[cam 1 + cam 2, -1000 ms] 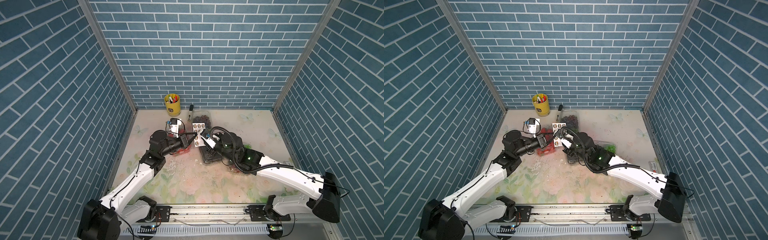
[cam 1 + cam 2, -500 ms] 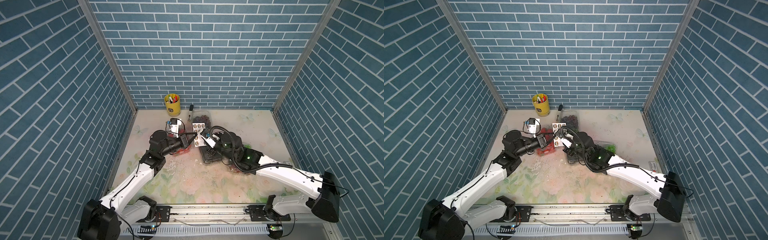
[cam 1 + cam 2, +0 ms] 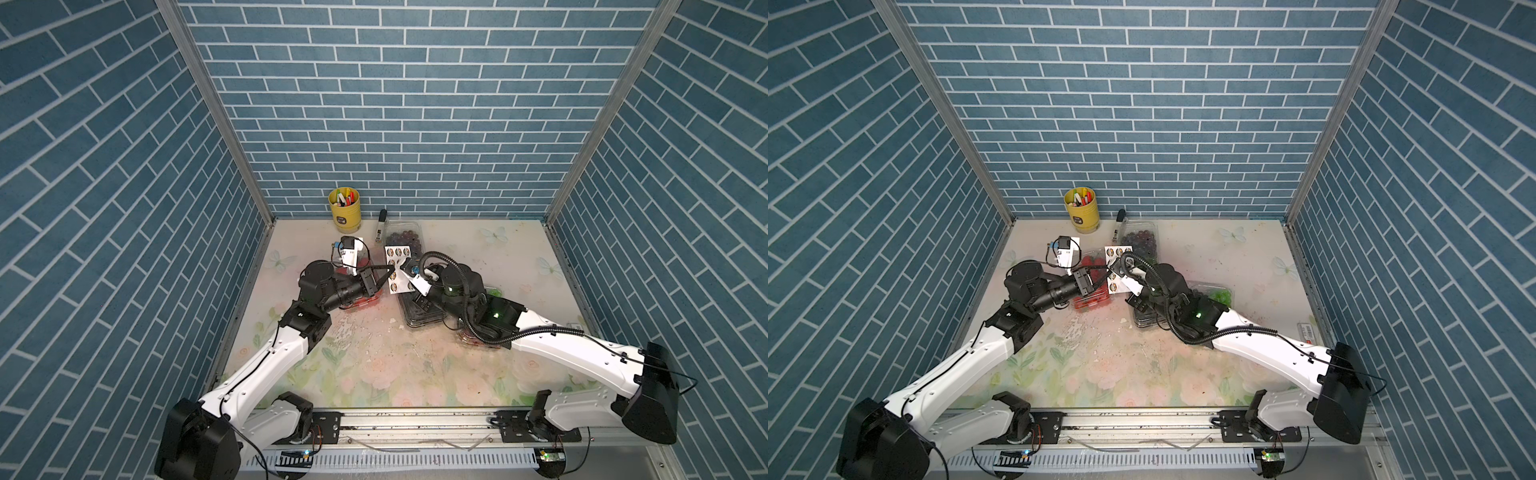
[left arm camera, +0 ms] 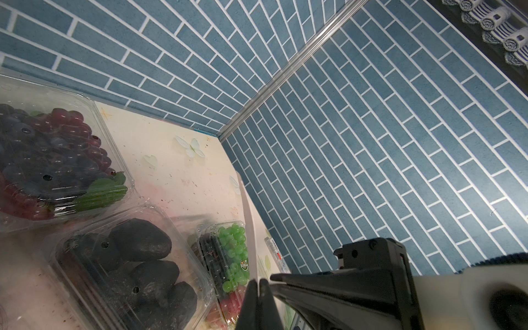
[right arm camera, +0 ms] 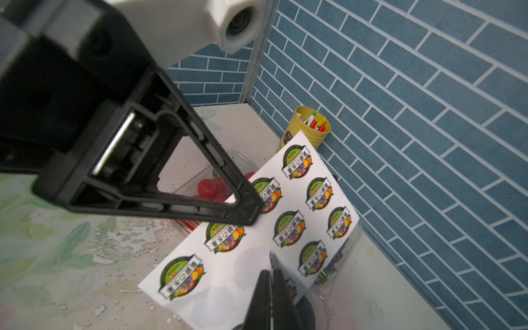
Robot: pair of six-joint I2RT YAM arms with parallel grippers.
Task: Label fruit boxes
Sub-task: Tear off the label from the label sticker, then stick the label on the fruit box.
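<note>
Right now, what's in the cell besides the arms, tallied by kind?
Fruit boxes: 4 (strawberries, dark grapes, black fruit, mixed grapes)
Sticker sheet: 1
Pen cup: 1
Loose marker: 1
Total: 7

both the left arm (image 3: 266, 365) and the right arm (image 3: 573, 353) have smooth white shells, black joints and bulky black base housings. a ribbed black cable (image 3: 432, 259) runs along the right arm, beside a small green light (image 3: 496, 309). the fingers (image 5: 245, 208) are black open triangular frames.
</note>
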